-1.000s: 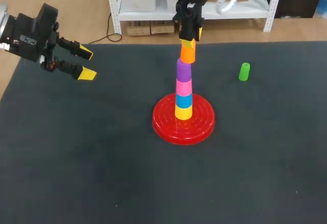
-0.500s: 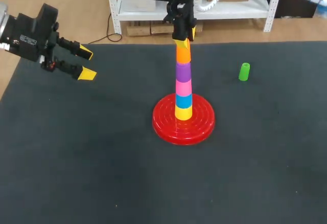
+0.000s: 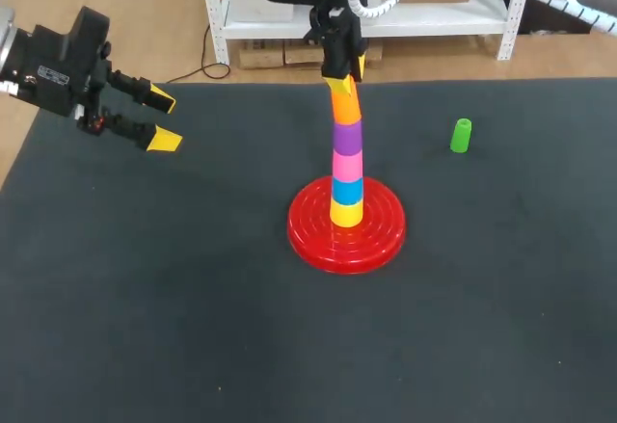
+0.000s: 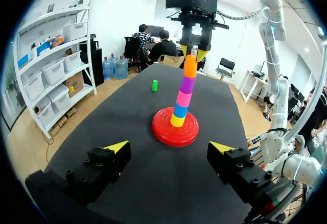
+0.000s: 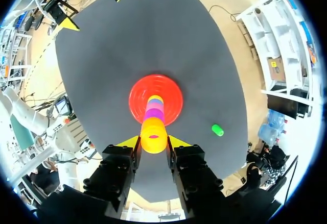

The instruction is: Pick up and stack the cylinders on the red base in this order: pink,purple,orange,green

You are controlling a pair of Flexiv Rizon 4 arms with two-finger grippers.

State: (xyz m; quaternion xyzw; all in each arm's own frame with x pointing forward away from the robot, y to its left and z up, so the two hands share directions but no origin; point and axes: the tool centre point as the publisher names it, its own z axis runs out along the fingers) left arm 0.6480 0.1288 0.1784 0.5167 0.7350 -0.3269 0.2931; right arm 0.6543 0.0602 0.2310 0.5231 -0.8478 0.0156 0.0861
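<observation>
Atop the stack (image 3: 347, 168), right fingers (image 5: 127, 142) seemingly clamp orange cylinder (image 3: 345, 105); left fingers (image 3: 164, 140) spread. Next: release, fetch green cylinder (image 3: 461, 135) at right.

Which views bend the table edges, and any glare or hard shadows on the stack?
Head view: straight table edges, even light, no hard shadows. Left wrist view: table edges bow, no glare on the stack. Right wrist view: table looks oval, orange cylinder on top evenly lit.

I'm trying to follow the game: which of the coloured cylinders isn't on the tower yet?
The green cylinder: it stands alone on the table, apart from the red base, where the other five are stacked, the orange cylinder topmost.
</observation>
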